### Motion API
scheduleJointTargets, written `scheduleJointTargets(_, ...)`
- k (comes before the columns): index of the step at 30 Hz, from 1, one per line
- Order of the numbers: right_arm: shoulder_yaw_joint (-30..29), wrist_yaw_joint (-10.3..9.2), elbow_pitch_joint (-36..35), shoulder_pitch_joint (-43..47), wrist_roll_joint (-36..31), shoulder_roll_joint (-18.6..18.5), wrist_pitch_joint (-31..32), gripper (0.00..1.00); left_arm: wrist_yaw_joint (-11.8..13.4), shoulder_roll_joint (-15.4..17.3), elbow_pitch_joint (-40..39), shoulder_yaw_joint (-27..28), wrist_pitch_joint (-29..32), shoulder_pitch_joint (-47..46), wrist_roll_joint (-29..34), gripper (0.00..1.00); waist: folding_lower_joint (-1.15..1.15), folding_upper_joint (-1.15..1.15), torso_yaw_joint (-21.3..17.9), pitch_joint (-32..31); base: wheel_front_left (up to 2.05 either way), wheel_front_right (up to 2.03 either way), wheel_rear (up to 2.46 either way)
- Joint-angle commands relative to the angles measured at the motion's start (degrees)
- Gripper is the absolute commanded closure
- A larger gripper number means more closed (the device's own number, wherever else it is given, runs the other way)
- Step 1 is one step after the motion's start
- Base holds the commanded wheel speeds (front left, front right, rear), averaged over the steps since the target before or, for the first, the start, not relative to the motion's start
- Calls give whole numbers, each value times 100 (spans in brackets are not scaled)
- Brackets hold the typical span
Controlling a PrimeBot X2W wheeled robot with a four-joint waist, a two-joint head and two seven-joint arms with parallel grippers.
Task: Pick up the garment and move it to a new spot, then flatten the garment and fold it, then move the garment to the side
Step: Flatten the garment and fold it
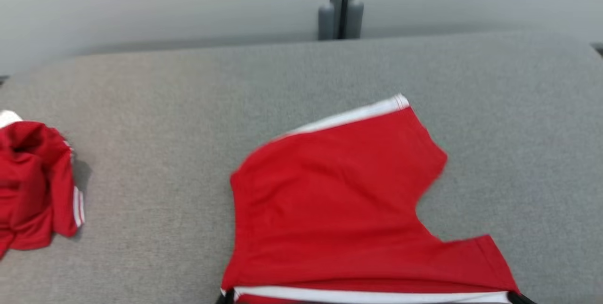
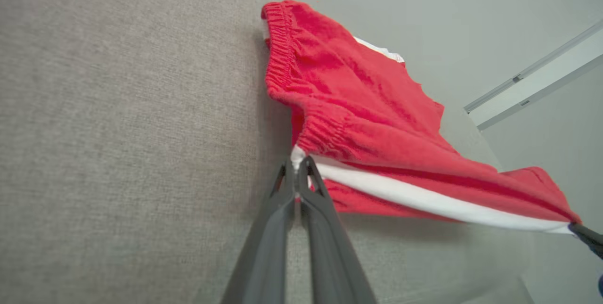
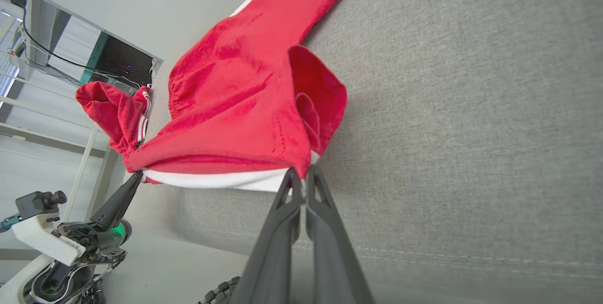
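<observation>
Near edge: left claw and right claw each pinched shut on corner of white-striped hem, holding red shorts taut, likely to flatten them. Shorts' far half lies on grey desk. Farther left, second red garment crumpled, well apart.

Grey fabric surface, crumpled red clothing, pale wall

Left gripper: fingers pressed together, clamped on one white-trimmed corner of the red shorts. Right gripper: fingers pressed together, clamped on the opposite corner. The grippers stand well apart.
</observation>
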Motion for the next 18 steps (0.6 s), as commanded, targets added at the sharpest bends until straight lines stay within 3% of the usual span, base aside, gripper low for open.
scheduleJointTargets(1,-168,-2,-192,161,113,-169,-71,100,133,102,-269,-1,121,181,-29,100,0,5,172,-234,0,0,0)
scheduleJointTargets(7,-528,-2,-450,24,410,-86,-50,100,308,178,-978,-145,535,57,31,100,0,5,175,-52,0,0,0)
scheduleJointTargets(18,-396,-1,774,-2482,-86,769,862,100,431,-85,-1144,-185,1538,-1772,-20,100,0,5,410,651,0,0,0)
